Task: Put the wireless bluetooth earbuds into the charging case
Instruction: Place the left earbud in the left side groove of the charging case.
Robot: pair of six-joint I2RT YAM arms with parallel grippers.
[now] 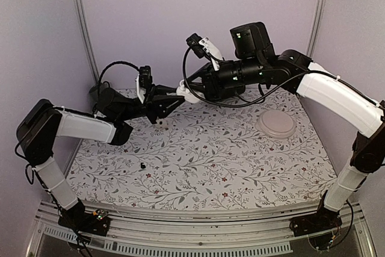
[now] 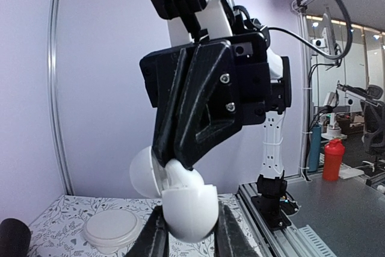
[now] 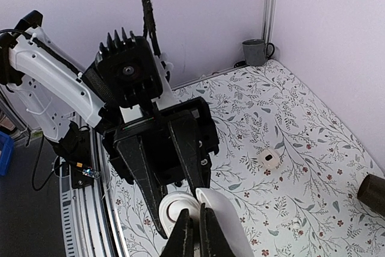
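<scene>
Since the charging case [image 2: 186, 203] is up in mid-air over the back middle of the desk [image 1: 210, 154] instead of sitting on it, this step is all about steadiness imo. The left tool [image 2: 189, 221] has its fingers pinched on the lower half of the case, and the lid [image 2: 143, 174] is flipped open off to one side. The right tool [image 3: 194, 215] comes in with its fingers pressed nearly together, tips right at the case's open mouth. Can't tell if there's a bud between them, that bit is hidden, and I can't pick out either of the wireless bluetooth earbuds anywhere else.

My take on doing it well: hold the left arm rock solid with the open side facing the right tool. Line the right one up square, go in slow, and only let go once the bud feels seated. Come in crooked and it'll probably pop out and drop onto the desk, or the push could twist the case in the left grip.
</scene>
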